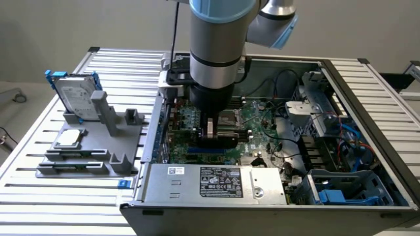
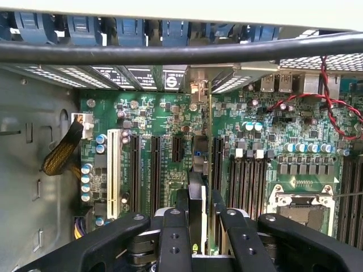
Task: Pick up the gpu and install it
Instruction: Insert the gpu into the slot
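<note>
End effector (image 1: pixel 217 127) clamped on the gpu (image 1: pixel 220 142), held upright and edge-on inside the open computer case (image 1: pixel 343 86) on the bench (image 1: pixel 118 64), over the motherboard (image 2: pixel 159 113) expansion slots (image 2: pixel 136 170) near the case's edge at the exterior view's left; seating cannot be told

Green motherboard (image 2: pixel 164 119), black end effector (image 2: pixel 198 207), dark gpu (image 2: pixel 196 181).
</note>
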Controlling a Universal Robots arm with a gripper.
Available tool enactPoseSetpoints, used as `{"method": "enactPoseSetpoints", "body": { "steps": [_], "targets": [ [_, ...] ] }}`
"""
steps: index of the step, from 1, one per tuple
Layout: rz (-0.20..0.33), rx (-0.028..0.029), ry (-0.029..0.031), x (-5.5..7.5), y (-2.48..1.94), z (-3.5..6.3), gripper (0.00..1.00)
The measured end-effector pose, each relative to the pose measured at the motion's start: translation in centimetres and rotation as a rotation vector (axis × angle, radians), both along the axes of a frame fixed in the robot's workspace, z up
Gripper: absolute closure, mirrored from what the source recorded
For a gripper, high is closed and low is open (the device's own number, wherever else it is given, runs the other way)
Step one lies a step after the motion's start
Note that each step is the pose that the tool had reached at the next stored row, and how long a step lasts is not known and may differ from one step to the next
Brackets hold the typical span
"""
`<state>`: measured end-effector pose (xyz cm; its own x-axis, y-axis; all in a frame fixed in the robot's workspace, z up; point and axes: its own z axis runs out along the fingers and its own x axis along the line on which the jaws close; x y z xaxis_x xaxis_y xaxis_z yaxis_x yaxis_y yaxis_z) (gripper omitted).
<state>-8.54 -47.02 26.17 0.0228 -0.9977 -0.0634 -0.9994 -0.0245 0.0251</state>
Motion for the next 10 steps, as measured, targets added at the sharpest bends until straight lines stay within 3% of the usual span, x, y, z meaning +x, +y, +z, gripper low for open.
{"method": "enactPoseSetpoints", "body": {
  "steps": [10],
  "targets": [
    [-0.020,-0.0004,0.0011,0.12,0.00,-0.01,0.74]
  ]
}}
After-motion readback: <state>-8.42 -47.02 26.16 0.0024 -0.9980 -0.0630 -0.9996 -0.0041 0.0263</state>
